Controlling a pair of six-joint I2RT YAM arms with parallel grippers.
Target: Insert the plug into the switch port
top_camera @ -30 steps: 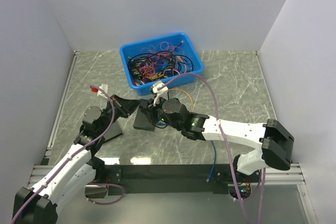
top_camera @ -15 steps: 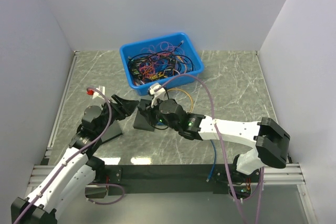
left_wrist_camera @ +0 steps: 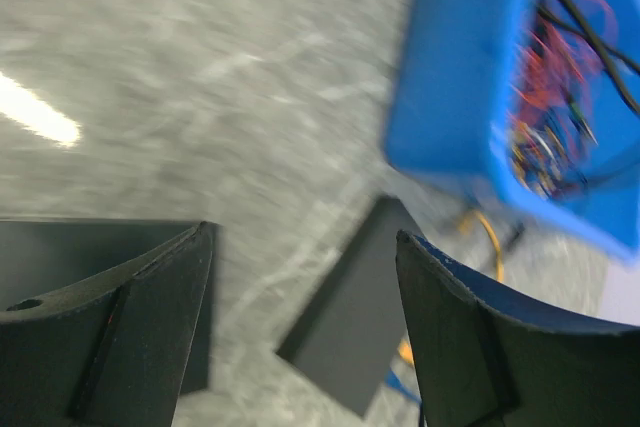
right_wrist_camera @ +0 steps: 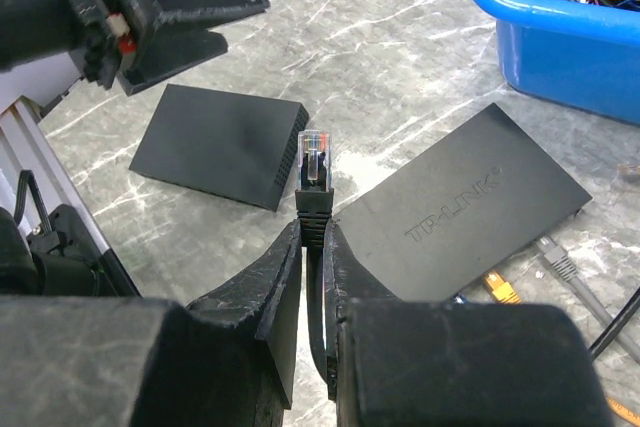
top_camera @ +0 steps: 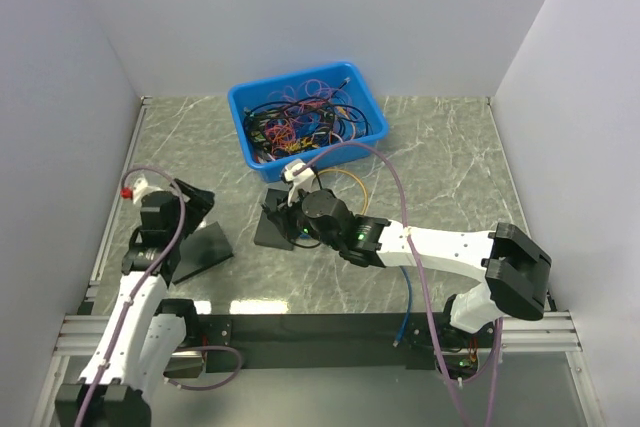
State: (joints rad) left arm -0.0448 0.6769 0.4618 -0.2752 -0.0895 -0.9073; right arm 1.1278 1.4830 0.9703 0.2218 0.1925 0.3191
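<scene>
The switch (right_wrist_camera: 465, 207) is a flat black TP-LINK box lying on the marble table, seen in the top view (top_camera: 277, 230) and between my left fingers in the left wrist view (left_wrist_camera: 350, 327). My right gripper (right_wrist_camera: 312, 232) is shut on a black cable just behind its plug (right_wrist_camera: 313, 162), whose clear tip points up and forward. The plug hovers above the table beside the switch's near-left edge. In the top view my right gripper (top_camera: 284, 210) sits over the switch. The left gripper (left_wrist_camera: 305, 237) is open and empty, well left of the switch (top_camera: 195, 209). The switch ports are not visible.
A second black box (right_wrist_camera: 225, 142) (top_camera: 205, 247) lies left of the switch, under my left gripper. A blue bin (top_camera: 305, 127) full of tangled cables stands behind. Yellow and grey cables (right_wrist_camera: 500, 287) lie by the switch's right side. White walls enclose the table.
My left gripper has opened and pulled back to the left, away from the switch. The right gripper has kept hold of the plug and stayed nearly in place.
</scene>
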